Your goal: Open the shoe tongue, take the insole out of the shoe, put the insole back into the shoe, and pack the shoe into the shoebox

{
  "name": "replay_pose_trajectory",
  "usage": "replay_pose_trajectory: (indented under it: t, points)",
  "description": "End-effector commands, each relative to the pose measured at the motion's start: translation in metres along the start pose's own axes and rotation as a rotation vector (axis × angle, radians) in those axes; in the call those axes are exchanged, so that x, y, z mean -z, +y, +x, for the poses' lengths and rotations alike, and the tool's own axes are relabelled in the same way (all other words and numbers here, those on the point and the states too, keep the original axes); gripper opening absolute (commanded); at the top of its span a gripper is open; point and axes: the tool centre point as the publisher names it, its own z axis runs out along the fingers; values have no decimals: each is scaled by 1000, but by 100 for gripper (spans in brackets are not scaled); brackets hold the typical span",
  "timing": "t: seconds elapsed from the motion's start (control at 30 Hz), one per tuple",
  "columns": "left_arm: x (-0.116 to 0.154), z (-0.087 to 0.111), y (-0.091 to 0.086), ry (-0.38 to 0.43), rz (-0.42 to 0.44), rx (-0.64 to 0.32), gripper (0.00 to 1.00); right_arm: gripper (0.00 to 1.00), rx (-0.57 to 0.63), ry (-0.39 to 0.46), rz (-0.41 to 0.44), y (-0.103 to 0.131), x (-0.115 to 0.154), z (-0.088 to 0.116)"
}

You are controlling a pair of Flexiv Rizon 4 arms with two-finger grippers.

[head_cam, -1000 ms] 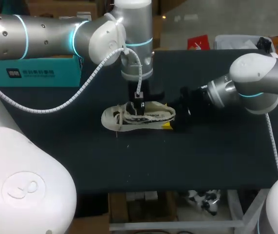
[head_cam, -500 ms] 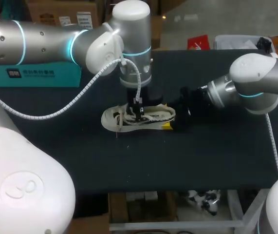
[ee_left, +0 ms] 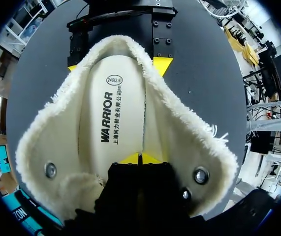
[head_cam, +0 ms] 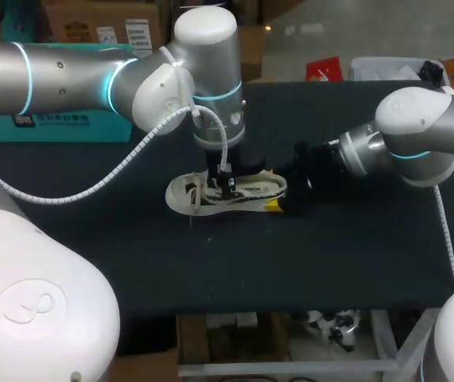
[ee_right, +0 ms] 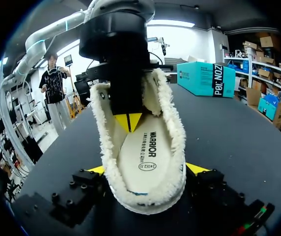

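A white fleece-lined shoe [head_cam: 238, 191] lies on the black table, toe to the left. Its tongue is spread open and the white insole [ee_left: 110, 113] lies inside. My left gripper [ee_left: 139, 158] points straight down into the shoe, shut, its yellow tips together on the insole's [ee_right: 147, 147] edge near the middle. Whether the insole is pinched does not show. My right gripper [ee_right: 147, 169] stands wide around the shoe's heel [ee_right: 145, 196], a yellow tip against each side. In the head view the left gripper [head_cam: 225, 185] is over the shoe's middle and the right gripper [head_cam: 278, 199] at its heel end.
A teal shoebox [head_cam: 52, 123] stands at the table's back left, partly behind my left arm. A red object [head_cam: 324, 70] sits past the far edge. Bare black table [head_cam: 234, 263] lies in front of the shoe.
The left arm's upper wrist has swung a little to the left while its gripper stayed down in the shoe. The shoe and the right arm have not moved.
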Motion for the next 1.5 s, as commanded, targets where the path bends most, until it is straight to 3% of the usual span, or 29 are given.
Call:
replay_pose_trajectory:
  t: [0.03, 0.33, 0.6, 0.73, 1.07, 1.5]
  points:
    - [-18, 8, -7, -12, 0, 0, 15, 0, -1, 1, -2, -2, -1, -2]
    - [-26, 9, -12, -24, -6, 6, 21, 0, -1, 1, -2, -2, -1, -2]
    - [-53, 4, -13, -159, -30, 23, 18, 0, -1, 1, -2, -2, -1, -2]
    - [-59, -7, -12, -197, -20, 37, 26, 0, -1, 1, -2, -2, -1, -2]
    - [-85, -41, -11, -320, -11, 62, 33, 0, -1, 1, -2, -2, -1, -2]
    - [-108, -93, -21, -402, -9, 66, 27, 0, -1, 1, -2, -2, -1, -2]
